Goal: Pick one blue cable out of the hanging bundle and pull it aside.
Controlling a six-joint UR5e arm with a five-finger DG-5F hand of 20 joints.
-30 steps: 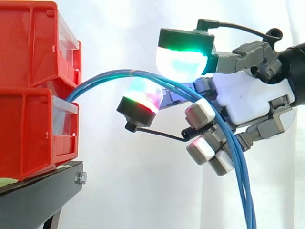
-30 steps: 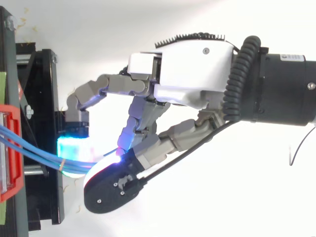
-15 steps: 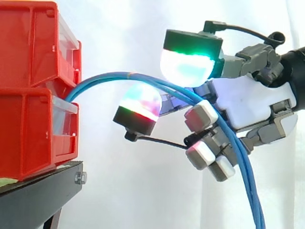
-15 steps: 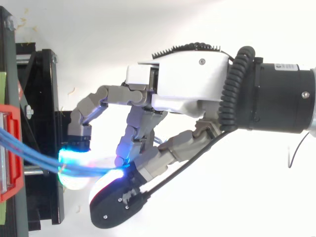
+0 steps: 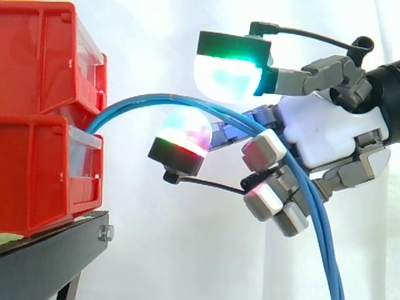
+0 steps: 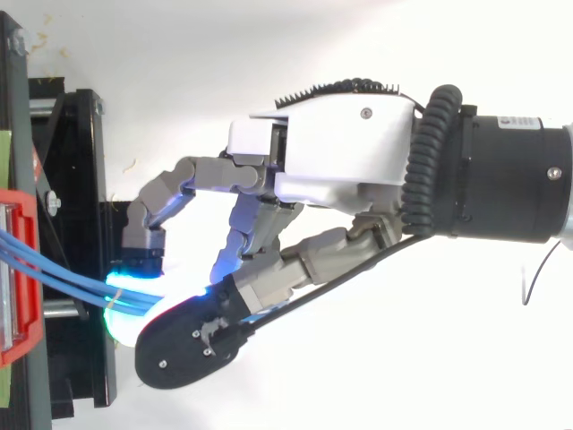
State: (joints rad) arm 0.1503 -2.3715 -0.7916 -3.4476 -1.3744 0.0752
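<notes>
The hand [image 5: 319, 134] is curling its fingers round the blue cables [image 5: 134, 103], which are arching out from the red bins [image 5: 44, 119] and hanging down past its palm.

Readable text, numbers, signs: none.

- Item 1: small pale label [image 6: 517, 117] on the black wrist housing [image 6: 510, 188], behind the hand [image 6: 331, 143] that grips the blue cables [image 5: 327, 250]. It carries a dot and a line of print too small to make out.
- Item 2: yellow-green strip [image 6: 4, 161] at the left edge of the black stand [image 6: 81, 179], seen from above. No characters can be made out on it.
</notes>
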